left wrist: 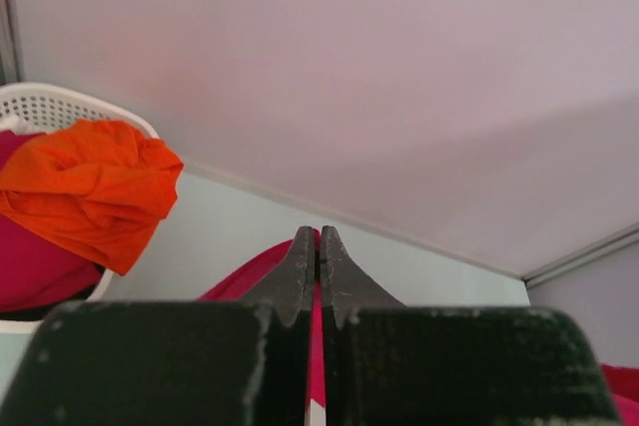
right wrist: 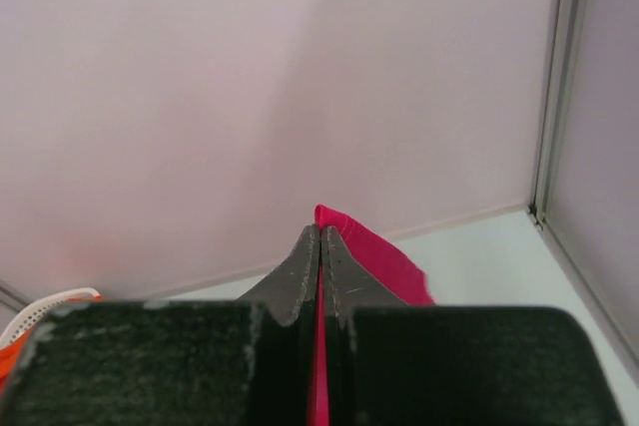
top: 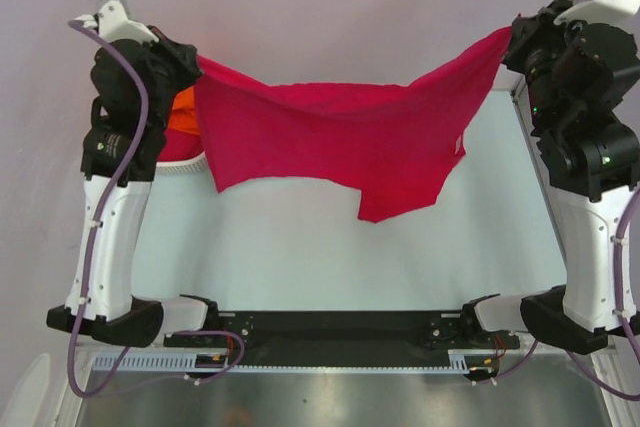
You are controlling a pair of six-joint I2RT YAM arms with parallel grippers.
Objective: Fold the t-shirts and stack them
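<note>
A crimson-pink t-shirt hangs spread in the air between both arms, sagging in the middle, its lower edge above the table. My left gripper is shut on its left corner; the fabric shows red between the closed jaws in the left wrist view. My right gripper is shut on the right corner, and cloth pokes past its tips. An orange t-shirt lies on another crimson one in the basket at the left.
The white slotted basket stands at the table's back left, mostly hidden behind the left arm in the top view. The pale table lies under the hanging shirt. A metal frame post runs up at the right.
</note>
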